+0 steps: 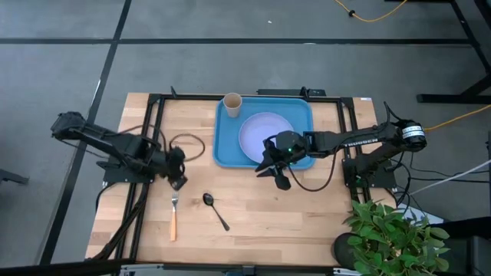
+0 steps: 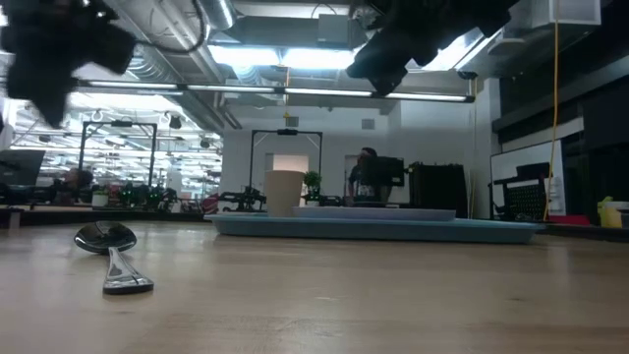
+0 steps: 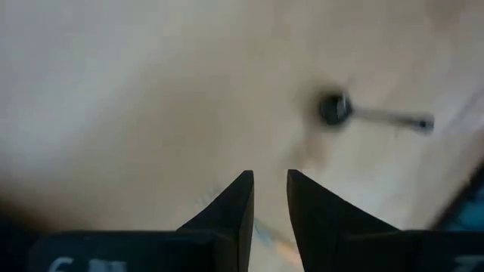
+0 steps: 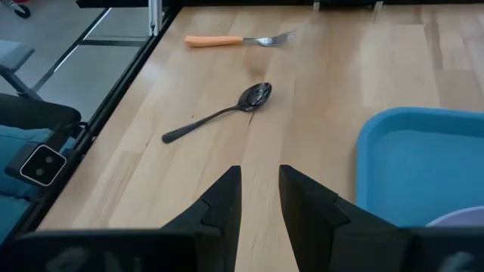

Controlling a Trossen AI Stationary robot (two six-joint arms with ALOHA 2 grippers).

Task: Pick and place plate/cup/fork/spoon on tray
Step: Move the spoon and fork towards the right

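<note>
The blue tray [image 1: 222,153] lies at the table's far middle. The lavender plate [image 1: 261,132] lies flat in it, and the tan cup [image 1: 232,102] stands upright in its far left corner. The orange-handled fork [image 1: 173,216] and the dark spoon [image 1: 215,208] lie flat on the wood near the front left. My left gripper [image 1: 178,182] hangs above the table just beyond the fork's head, empty, its fingers nearly together [image 3: 270,189]. My right gripper [image 1: 278,176] hovers over the tray's near edge, empty, its fingers nearly together [image 4: 259,185].
A potted plant [image 1: 391,234] stands at the table's near right corner. Black frame rails [image 1: 153,123] run along the table's left and far sides. Bare wood lies between the spoon and the plant. In the low view a person [image 2: 366,177] shows far off in the room.
</note>
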